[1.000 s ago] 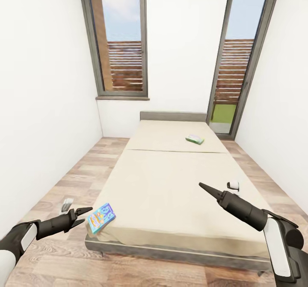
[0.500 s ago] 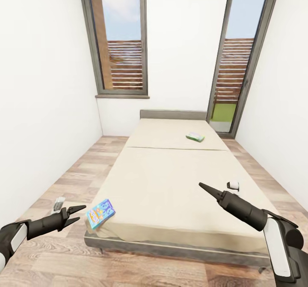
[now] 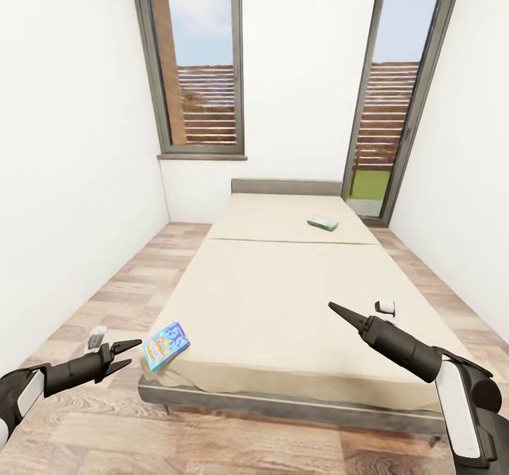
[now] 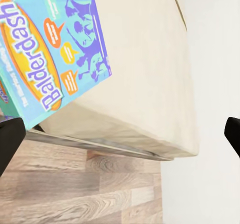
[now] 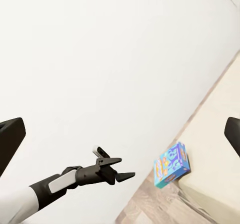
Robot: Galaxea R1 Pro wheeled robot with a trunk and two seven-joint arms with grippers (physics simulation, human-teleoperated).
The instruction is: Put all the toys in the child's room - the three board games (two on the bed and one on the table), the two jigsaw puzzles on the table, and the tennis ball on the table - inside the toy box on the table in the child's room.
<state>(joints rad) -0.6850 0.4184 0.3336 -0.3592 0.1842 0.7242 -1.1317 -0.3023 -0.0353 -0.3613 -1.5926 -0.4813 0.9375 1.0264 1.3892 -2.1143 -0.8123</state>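
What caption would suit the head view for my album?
Robot's open left gripper reaches toward a blue board game at the bed corner; a green-white game lies near the headboard.

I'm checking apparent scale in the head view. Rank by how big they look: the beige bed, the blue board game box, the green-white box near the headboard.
1. Beige bed
2. Blue board game box; nearer the camera
3. Green-white box; farther off, so true size is unsure

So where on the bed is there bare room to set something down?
The wide middle of the bed is bare, between the blue box at the near corner and the green box by the headboard. The small white thing seen at one edge is part of the robot's right arm.
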